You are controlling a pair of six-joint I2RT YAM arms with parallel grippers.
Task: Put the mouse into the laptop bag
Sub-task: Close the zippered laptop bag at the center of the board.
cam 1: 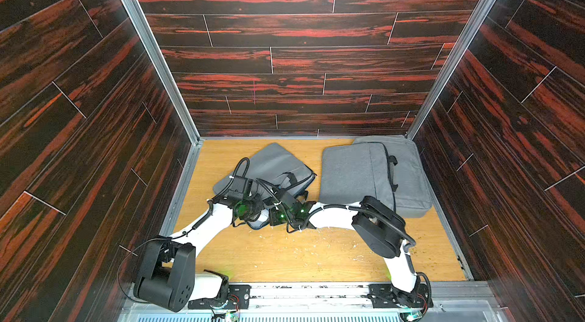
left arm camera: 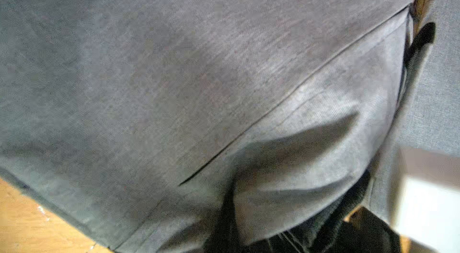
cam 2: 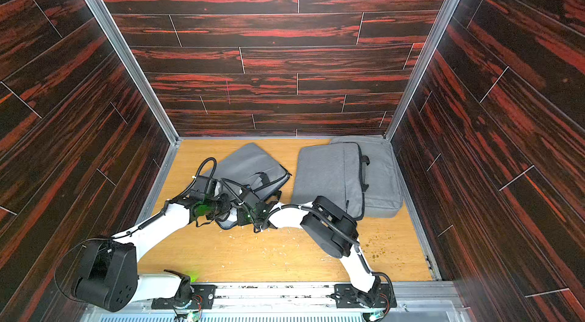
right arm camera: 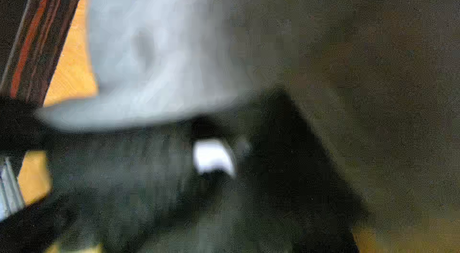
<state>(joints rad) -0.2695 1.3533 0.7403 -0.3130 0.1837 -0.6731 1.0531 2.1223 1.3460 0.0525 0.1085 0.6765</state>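
**Two claws meet at the near edge of the left bag**

The left claw (cam 1: 254,209) and the right claw (cam 1: 276,214) sit tip to tip over the near edge of the left bag (cam 1: 275,162), each with its jaws together. Wrists and cables cover the tips in both top views, so we cannot tell whether either one pinches cloth or anything else.

We count two arms, two claws and three grey bags. Going left to right, the left bag lies at a slant on the table (cam 1: 285,260), its black handles (cam 1: 292,178) toward the claws. Just beside it, the top bag (cam 1: 348,171) lies flat on the bottom bag (cam 1: 411,178), which sticks out on the right and at the back. The right arm's elbow hangs over the near corner of that pile.

We cannot pick out the mouse in either top view. In the badly blurred right wrist view a small white patch (right arm camera: 213,157) shows among dark shapes, and we cannot say whether that is it. The left wrist view is filled with the left bag (left arm camera: 174,65), a seam running across its cloth and a black strap (left arm camera: 227,214) at its edge.

Pale crumbs (cam 1: 316,243) are scattered on the table near the arms. Dark red wood-patterned walls (cam 1: 285,35) shut in three sides.
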